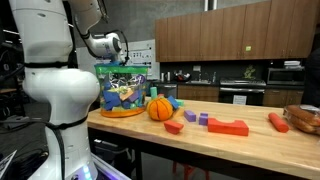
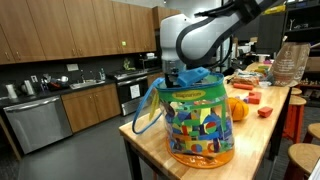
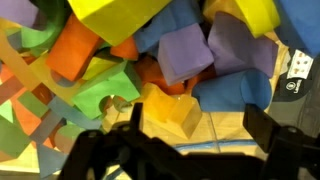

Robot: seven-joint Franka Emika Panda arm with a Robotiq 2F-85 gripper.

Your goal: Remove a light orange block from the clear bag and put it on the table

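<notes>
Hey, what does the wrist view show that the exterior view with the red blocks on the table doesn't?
Only the wrist view: the open gripper hanging over jumbled blocks, with a light orange block right below it. Only the exterior view: the orange ball, loose red blocks and kitchen cabinets behind. Both: the colourful contents of the clear bag.
</notes>
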